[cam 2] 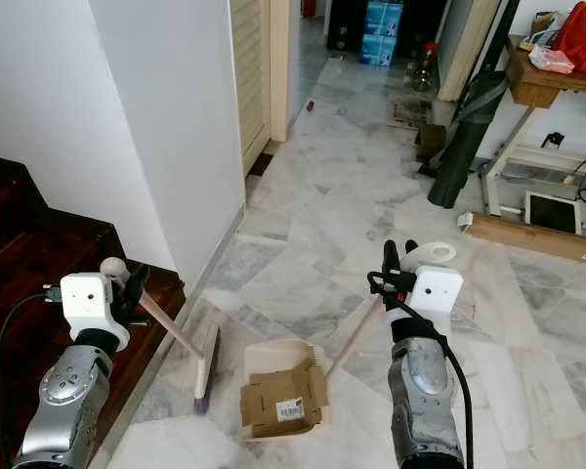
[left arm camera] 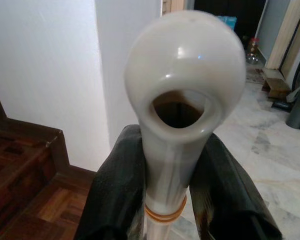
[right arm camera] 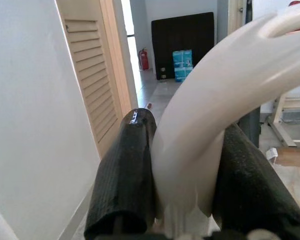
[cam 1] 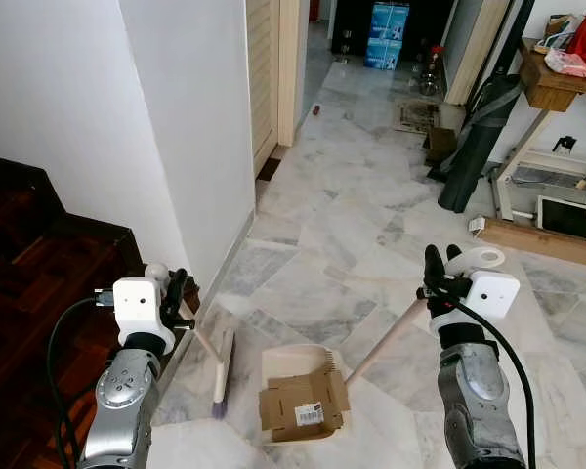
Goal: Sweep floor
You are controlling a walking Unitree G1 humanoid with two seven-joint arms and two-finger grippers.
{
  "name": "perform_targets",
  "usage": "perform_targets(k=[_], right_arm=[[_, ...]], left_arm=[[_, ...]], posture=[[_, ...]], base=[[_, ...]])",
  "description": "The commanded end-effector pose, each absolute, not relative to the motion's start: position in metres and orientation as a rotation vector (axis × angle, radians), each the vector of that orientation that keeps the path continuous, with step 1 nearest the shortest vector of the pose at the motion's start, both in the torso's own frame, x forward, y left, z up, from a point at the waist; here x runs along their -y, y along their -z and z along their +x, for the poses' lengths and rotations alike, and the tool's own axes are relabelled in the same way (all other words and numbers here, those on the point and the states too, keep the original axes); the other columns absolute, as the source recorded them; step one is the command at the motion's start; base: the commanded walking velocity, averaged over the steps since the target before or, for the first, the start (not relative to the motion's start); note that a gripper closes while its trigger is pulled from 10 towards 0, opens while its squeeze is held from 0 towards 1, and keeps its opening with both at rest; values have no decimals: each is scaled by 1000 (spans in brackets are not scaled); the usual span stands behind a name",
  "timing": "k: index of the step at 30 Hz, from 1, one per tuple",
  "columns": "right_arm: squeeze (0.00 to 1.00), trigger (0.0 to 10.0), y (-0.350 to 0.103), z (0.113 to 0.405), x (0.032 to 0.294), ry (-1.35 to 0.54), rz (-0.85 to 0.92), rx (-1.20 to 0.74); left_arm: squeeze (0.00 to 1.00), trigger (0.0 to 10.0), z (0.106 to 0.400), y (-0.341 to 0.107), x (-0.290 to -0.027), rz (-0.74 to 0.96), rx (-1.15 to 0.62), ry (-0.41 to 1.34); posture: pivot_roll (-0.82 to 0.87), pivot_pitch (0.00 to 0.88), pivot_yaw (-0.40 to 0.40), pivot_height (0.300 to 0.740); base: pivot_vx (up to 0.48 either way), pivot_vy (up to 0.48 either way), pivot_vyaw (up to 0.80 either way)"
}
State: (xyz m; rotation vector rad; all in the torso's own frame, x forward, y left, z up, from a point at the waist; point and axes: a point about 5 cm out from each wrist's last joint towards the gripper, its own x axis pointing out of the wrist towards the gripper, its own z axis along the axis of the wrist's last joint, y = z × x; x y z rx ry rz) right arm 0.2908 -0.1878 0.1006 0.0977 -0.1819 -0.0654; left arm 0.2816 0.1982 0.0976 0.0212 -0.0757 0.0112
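Broom (cam 1: 219,369) rests bristles-down on the marble floor (cam 1: 342,244) beside the dustpan (cam 1: 295,366) holding folded cardboard (cam 1: 303,405). Left gripper (left arm camera: 167,190) fingers clamp the broom handle; right gripper (right arm camera: 187,175) fingers clamp the dustpan handle.

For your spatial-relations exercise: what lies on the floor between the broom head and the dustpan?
Bare marble floor: in the left eye view a narrow strip separates the broom head from the dustpan, whose cardboard lies inside, not between.

A home hallway: marble floor (cam 1: 352,244), wooden stairs (cam 1: 39,274) beside a white wall (cam 1: 176,117), a louvred door (cam 1: 262,68), cluttered shelf (cam 1: 557,83).
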Motion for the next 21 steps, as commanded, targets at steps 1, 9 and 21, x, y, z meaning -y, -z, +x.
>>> perform_targets(k=[1, 9, 21], right_arm=[[0, 10000, -113, 291, 191, 79, 103, 244], [0, 10000, -113, 291, 189, 82, 108, 246], [0, 10000, -113, 291, 188, 84, 110, 248]], left_arm=[[0, 10000, 283, -110, -196, 27, 126, 7], [0, 10000, 284, -113, -195, 23, 129, 27], [0, 10000, 284, -114, -192, 22, 130, 46]], posture=[[-20, 45, -2, 740], [-21, 23, 9, 740], [-18, 32, 12, 740]], base=[[0, 0, 0], [-31, 0, 0], [-289, 0, 0]])
